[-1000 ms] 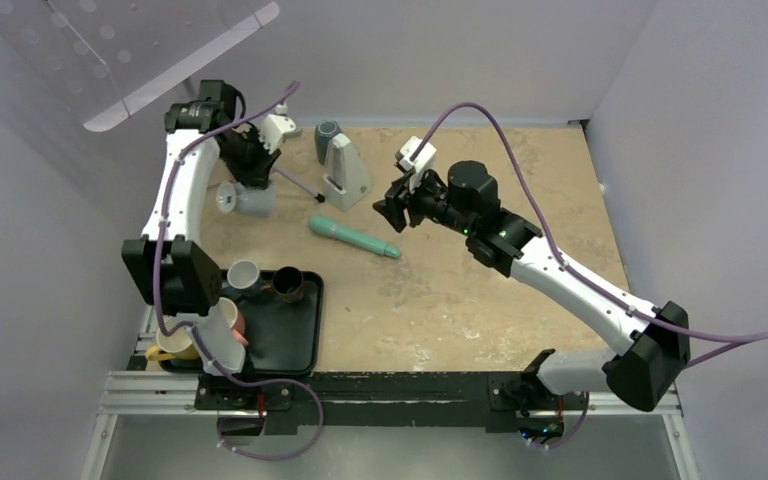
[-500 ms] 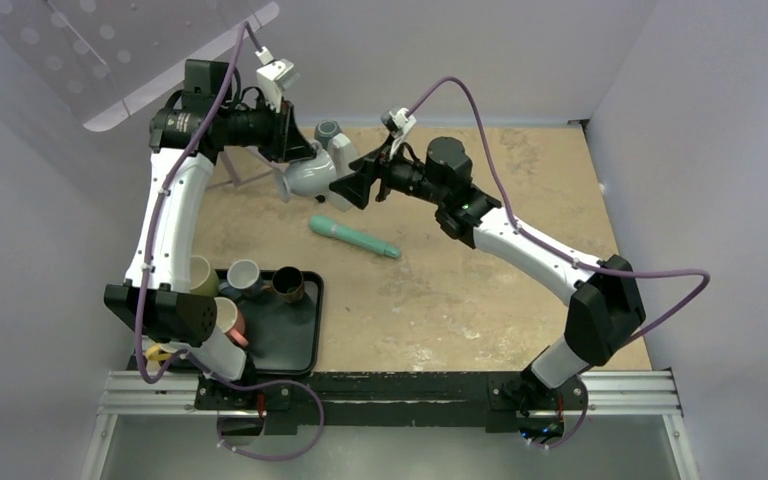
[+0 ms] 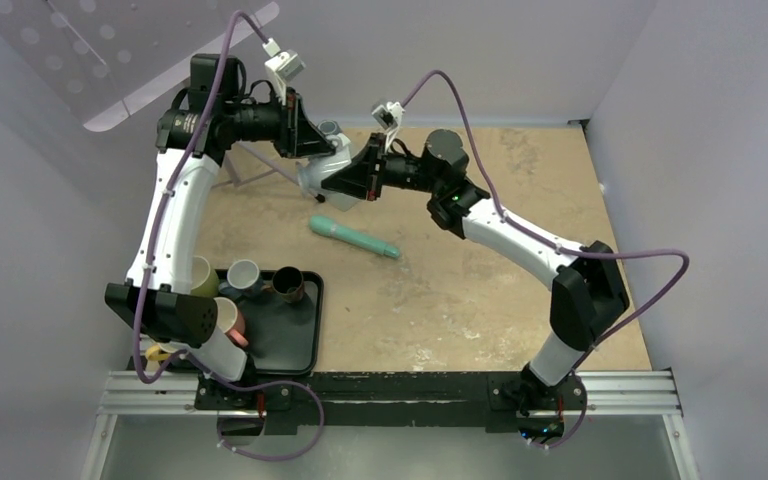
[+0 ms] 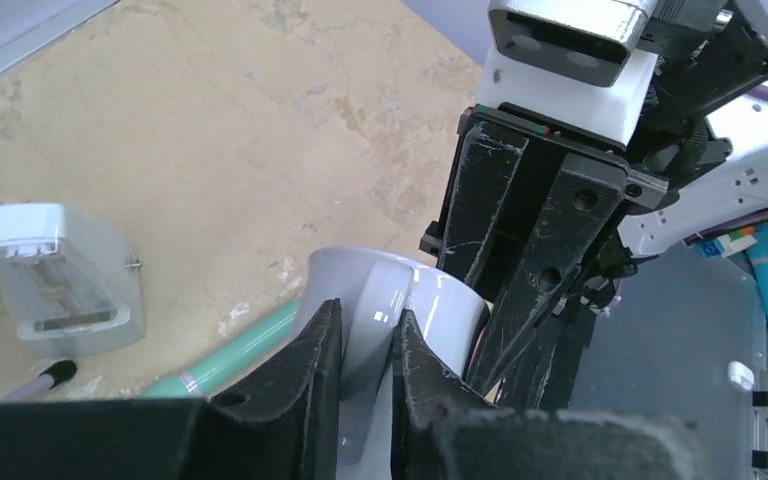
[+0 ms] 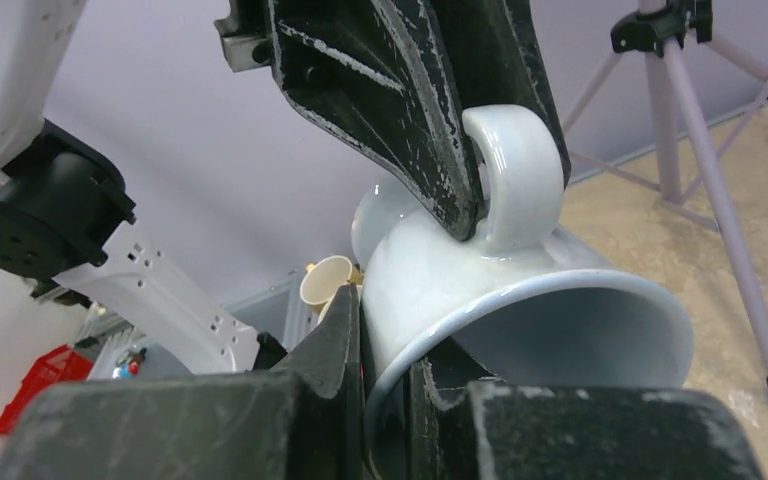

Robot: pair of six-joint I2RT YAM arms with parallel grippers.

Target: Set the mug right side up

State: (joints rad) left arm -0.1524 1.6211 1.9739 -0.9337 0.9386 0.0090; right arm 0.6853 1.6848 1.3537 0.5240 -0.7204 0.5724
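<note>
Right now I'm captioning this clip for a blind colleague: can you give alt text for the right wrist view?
A white mug, lying sideways, is held by both grippers: the left gripper clamps its handle from above, the right gripper pinches its rim from below. A tripod stands behind.

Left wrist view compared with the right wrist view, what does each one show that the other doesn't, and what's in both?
Only the left wrist view shows a white wedge-shaped device and a green stick lying on the table. Only the right wrist view shows the open mouth of the white mug, plus a tan cup behind it. Both show that mug in the air with the left gripper and the right gripper closed on it.
</note>
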